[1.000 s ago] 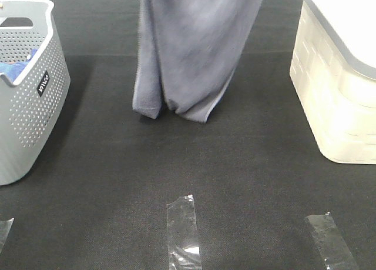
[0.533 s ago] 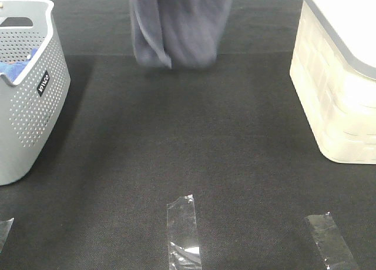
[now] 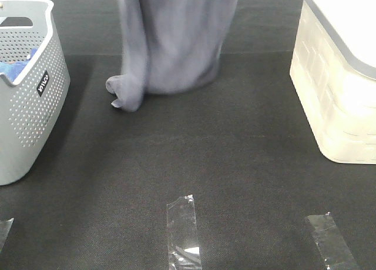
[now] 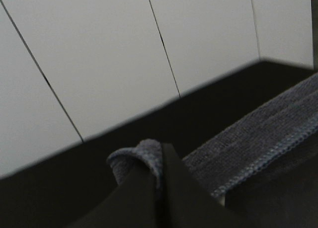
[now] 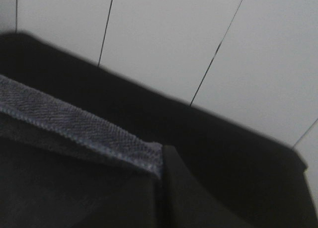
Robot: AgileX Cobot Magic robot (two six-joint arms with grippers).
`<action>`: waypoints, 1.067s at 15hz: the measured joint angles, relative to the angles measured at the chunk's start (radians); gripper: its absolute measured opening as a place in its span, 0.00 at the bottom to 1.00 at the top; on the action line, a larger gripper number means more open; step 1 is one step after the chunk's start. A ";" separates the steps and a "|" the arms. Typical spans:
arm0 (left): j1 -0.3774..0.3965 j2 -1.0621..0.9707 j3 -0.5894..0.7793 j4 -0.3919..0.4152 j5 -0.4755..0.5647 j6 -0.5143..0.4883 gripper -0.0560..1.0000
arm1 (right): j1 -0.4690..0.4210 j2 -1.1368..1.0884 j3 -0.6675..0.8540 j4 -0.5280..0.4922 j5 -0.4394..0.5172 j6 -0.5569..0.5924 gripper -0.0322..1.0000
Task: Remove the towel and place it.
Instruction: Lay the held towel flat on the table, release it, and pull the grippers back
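- Seeing a shiny tape strip [image 3: 183, 232] sticking flat at the middle of the bench's [image 3: 247, 164] near edge.
- Spotting a second tape strip [image 3: 331, 240] by the near right corner, and a third bit of tape [image 3: 3, 230] peeking in at the near left corner.
- Finding a grey basket [image 3: 26, 117] full of little holes standing along the left edge, with a blue cloth [image 3: 13, 68] sitting inside it.
- Finding a cream box [image 3: 335, 111] standing along the right edge, wearing a grey lid [image 3: 346, 11].
- Looking at the towel [image 3: 176, 40] hanging down over the far middle of the bench, between the basket and the box and well apart from both, and going up out of the top of the high view.
- Noticing its low end bunching up toward the left, right down by the black bench top, but too blurry for telling if it is touching.
- Pinching one folded corner of the towel with the left gripper [image 4: 160, 163], squeezing tight on the cloth.
- Pinching a stitched corner of the towel with the right gripper [image 5: 162, 161], also squeezing tight on the cloth.
- Seeing a white wall [image 4: 124, 54] with thin dark lines past the far edge of the bench in both wrist views.
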 joint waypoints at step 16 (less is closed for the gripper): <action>0.007 -0.024 -0.002 0.012 -0.563 0.024 0.05 | -0.001 -0.020 0.000 -0.028 -0.438 -0.039 0.03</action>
